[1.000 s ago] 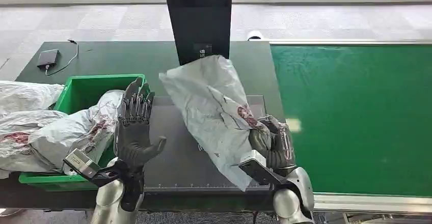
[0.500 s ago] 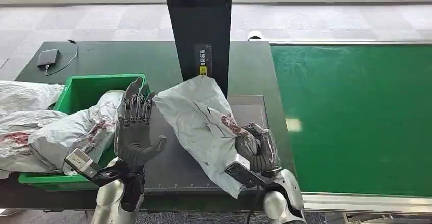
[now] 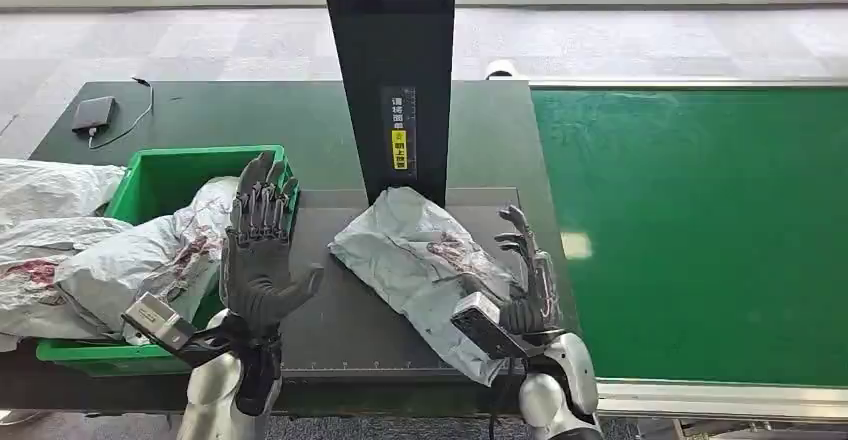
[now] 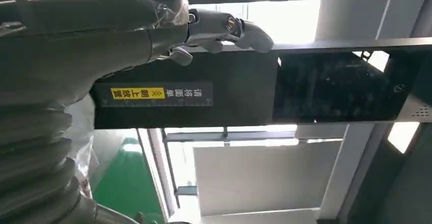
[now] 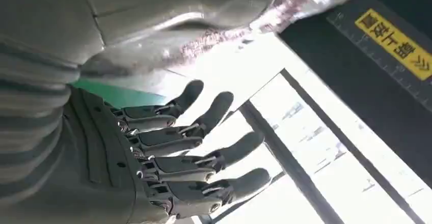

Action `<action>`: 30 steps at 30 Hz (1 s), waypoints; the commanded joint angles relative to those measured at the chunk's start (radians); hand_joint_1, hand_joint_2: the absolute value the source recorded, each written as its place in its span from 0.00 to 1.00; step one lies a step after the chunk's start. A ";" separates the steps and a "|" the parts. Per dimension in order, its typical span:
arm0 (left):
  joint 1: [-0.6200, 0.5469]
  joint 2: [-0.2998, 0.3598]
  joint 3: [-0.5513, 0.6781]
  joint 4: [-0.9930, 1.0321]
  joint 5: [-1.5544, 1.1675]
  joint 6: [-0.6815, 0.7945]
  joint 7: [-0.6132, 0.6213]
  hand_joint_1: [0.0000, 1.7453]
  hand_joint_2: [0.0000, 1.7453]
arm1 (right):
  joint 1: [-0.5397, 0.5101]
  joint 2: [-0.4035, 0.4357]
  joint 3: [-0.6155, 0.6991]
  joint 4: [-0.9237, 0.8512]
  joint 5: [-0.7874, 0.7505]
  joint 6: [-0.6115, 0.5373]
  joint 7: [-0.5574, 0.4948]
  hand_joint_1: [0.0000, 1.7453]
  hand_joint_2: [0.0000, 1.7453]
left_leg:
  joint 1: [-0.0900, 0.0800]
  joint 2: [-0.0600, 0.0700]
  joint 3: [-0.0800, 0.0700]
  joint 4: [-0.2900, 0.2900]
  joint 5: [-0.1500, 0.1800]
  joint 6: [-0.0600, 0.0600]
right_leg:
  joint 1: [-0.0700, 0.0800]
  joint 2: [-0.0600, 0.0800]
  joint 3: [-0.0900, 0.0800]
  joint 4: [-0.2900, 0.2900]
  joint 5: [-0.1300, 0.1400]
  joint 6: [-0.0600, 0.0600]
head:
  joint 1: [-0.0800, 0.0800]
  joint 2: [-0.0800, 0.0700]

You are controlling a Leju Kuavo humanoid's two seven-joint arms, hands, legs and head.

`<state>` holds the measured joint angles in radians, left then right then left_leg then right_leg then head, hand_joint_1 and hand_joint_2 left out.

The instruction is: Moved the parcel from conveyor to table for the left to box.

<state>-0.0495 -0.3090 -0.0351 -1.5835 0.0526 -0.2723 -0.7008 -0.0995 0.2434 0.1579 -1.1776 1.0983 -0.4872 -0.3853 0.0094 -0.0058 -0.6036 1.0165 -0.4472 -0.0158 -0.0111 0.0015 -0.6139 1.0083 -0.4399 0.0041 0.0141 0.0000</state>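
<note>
A crumpled grey parcel (image 3: 415,260) with red print lies flat on the dark table plate (image 3: 340,310) in front of the black post. My right hand (image 3: 525,275) stands just beside its right edge, fingers spread and upright, holding nothing; the right wrist view shows those fingers (image 5: 204,137) apart with the grey parcel (image 5: 168,25) close by. My left hand (image 3: 262,250) is raised open over the table between the green box (image 3: 150,175) and the parcel, palm toward the parcel. In the left wrist view its fingers (image 4: 224,28) stretch out empty.
The green conveyor belt (image 3: 700,230) runs along the right. Several grey parcels (image 3: 90,250) fill and overhang the green box at the left. A black scanner post (image 3: 395,60) rises behind the plate. A small black device with a cable (image 3: 93,115) lies at the table's far left.
My right hand lowered the parcel from upright to flat on the table plate, then let go and spread its fingers. The left hand stayed raised and open.
</note>
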 commanded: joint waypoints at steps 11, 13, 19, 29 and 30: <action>-0.014 0.002 -0.044 0.055 -0.034 0.045 0.003 0.00 1.00 | 0.034 -0.030 -0.027 -0.112 -0.050 -0.096 -0.046 0.00 0.00 | -0.001 -0.002 0.004 -0.002 0.000 0.001 | 0.000 -0.003 0.004 -0.002 -0.001 0.000 | 0.000 0.000; -0.014 0.002 -0.044 0.055 -0.034 0.045 0.003 0.00 1.00 | 0.034 -0.030 -0.027 -0.112 -0.050 -0.096 -0.046 0.00 0.00 | 0.000 -0.001 0.003 -0.001 0.000 0.001 | 0.000 -0.002 0.003 -0.002 -0.001 0.000 | 0.000 0.000; -0.021 0.009 -0.056 0.071 -0.053 0.049 0.003 0.00 1.00 | 0.040 -0.025 -0.030 -0.132 -0.111 -0.149 -0.098 0.00 0.00 | 0.000 -0.001 0.004 -0.002 0.000 0.001 | 0.000 -0.001 0.004 -0.002 -0.001 0.000 | 0.000 0.000; -0.165 0.031 -0.233 0.461 -0.687 0.331 0.124 0.00 1.00 | 0.135 0.078 -0.163 -0.361 -0.246 -0.211 -0.308 0.00 0.00 | -0.002 -0.006 0.002 -0.002 0.001 0.001 | -0.002 -0.007 0.003 -0.001 -0.002 0.000 | 0.000 0.000; -0.179 0.027 -0.242 0.521 -0.755 0.367 0.150 0.00 1.00 | 0.139 0.083 -0.170 -0.372 -0.252 -0.211 -0.313 0.00 0.00 | -0.002 -0.008 0.004 -0.003 0.002 0.001 | -0.002 -0.009 0.005 -0.002 -0.002 0.000 | 0.000 0.000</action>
<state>-0.0933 -0.3017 -0.1378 -1.4617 -0.3529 -0.0994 -0.6374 -0.0088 0.2549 0.1270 -1.4230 0.8896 -0.7015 -0.6319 0.0090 -0.0055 -0.6032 1.0168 -0.4472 -0.0157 -0.0117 0.0017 -0.6145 1.0082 -0.4399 0.0042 0.0145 0.0000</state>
